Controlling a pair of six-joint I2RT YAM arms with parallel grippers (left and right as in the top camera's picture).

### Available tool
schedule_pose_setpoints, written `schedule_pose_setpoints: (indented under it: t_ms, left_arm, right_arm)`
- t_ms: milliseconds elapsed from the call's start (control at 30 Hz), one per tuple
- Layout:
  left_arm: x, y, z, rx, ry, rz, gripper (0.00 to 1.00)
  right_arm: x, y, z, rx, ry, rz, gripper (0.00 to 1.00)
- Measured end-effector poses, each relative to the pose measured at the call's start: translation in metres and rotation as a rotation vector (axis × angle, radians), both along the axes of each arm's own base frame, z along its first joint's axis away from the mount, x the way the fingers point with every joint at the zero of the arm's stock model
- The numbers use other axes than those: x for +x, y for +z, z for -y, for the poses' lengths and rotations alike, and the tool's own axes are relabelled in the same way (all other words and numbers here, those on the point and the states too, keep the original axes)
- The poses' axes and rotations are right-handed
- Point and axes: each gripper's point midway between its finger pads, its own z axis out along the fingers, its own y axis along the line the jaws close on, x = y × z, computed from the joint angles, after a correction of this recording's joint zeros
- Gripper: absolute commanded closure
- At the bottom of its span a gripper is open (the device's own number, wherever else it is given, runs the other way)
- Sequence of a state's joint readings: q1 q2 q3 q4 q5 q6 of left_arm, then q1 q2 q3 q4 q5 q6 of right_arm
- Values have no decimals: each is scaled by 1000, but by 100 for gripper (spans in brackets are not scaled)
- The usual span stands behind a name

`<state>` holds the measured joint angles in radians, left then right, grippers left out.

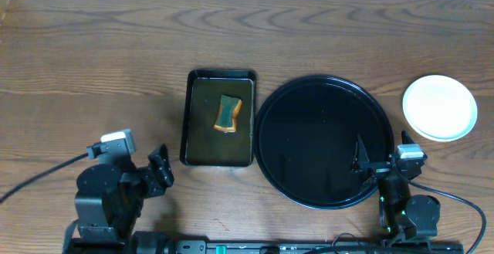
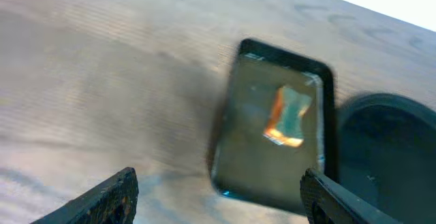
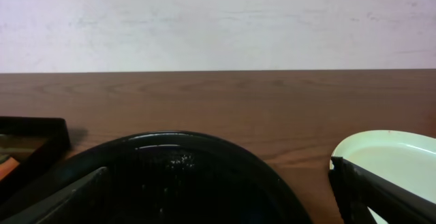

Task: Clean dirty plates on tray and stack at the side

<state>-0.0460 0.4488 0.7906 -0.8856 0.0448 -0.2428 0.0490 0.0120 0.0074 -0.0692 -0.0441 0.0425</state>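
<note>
While left end effector [image 2: 219,178] and right end effector [image 3: 219,173] gape released, plates [image 1: 439,107] lie beside tray [image 1: 309,130].

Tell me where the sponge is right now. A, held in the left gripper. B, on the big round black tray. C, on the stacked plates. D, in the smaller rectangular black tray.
D: the sponge lies inside the rectangular tray, while the round tray beside it holds nothing.
</note>
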Motion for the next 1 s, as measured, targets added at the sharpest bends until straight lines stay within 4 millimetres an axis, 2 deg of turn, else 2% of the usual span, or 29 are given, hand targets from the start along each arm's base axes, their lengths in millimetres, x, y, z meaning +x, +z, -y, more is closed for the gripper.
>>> schedule_pose_setpoints:
  t_ms: [200, 433, 633, 800, 933, 1000]
  left_arm:
    - [1, -28, -13, -1, 67, 85, 23]
    - [15, -55, -17, -1, 83, 246, 23]
    - [38, -62, -18, -2, 83, 415, 23]
    - [54, -51, -18, 11, 76, 591, 23]
    - [55, -55, -16, 85, 38, 595, 23]
    - [55, -63, -14, 114, 13, 562, 23]
  right_arm:
    - [0, 0, 0, 0, -1, 1, 1]
    - [0, 0, 0, 0, -2, 0, 1]
    - [0, 0, 1, 0, -4, 0, 1]
    - [0, 0, 1, 0, -4, 1, 1]
    - [0, 0, 1, 0, -4, 0, 1]
    - [0, 0, 1, 0, -4, 0, 1]
